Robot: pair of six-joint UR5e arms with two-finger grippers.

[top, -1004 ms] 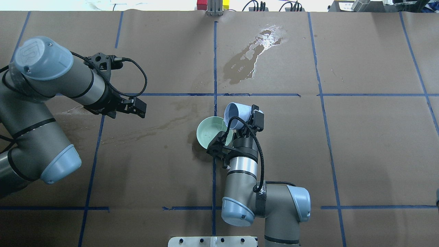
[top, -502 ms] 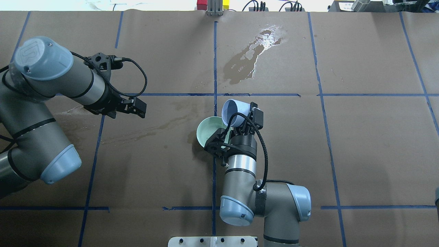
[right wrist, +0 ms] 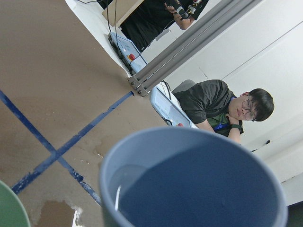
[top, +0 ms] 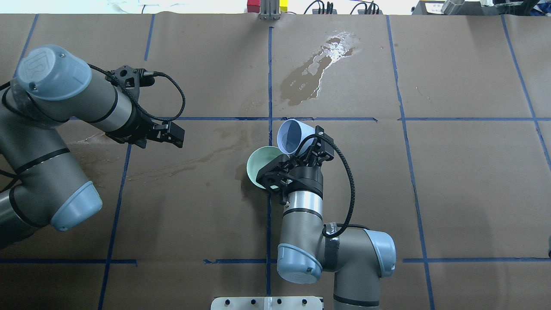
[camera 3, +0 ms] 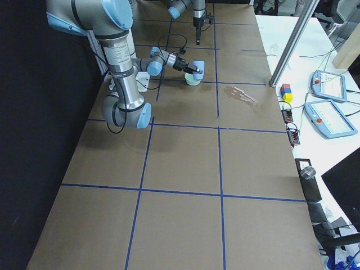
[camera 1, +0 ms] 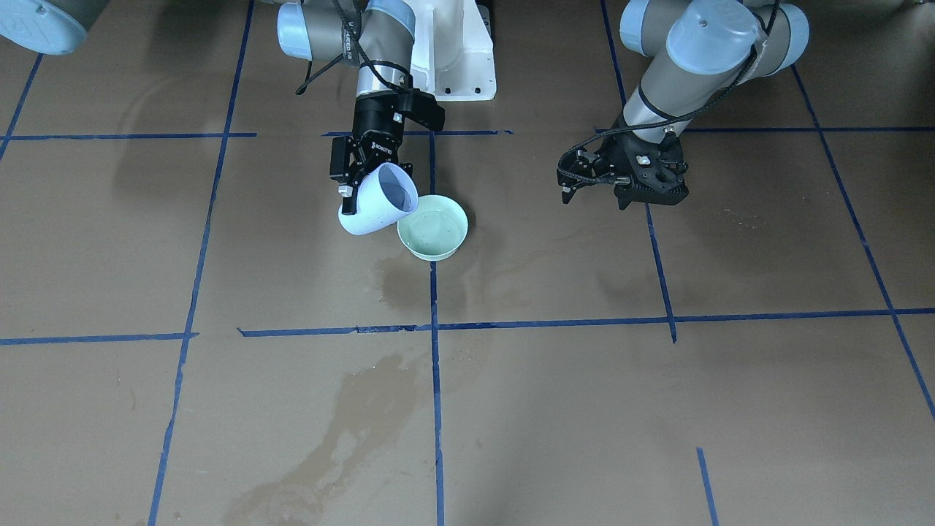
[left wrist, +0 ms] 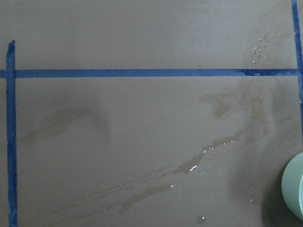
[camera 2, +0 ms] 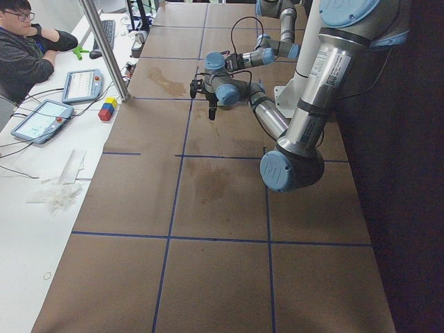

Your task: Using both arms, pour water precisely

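My right gripper (top: 306,151) is shut on a pale blue cup (top: 292,136), held tilted on its side with the mouth turned toward the mint-green bowl (top: 259,165). The cup (camera 1: 378,200) hangs just beside and above the bowl's rim (camera 1: 432,252). A faint sheen of water (camera 1: 431,223) lies in the bowl. In the right wrist view the cup's inside (right wrist: 199,189) takes up the lower middle. My left gripper (top: 175,134) hovers open and empty over the table, far left of the bowl. Its wrist view catches only the bowl's edge (left wrist: 296,189).
Brown paper with blue tape lines covers the table. A wet puddle (top: 316,71) lies beyond the bowl, and streaks (left wrist: 189,168) run left of it. A person (camera 2: 24,48) sits by tablets (camera 2: 38,119) past the far edge.
My right wrist has turned and lifted the cup a little, with its mouth tipped up more. The left arm has stayed put.
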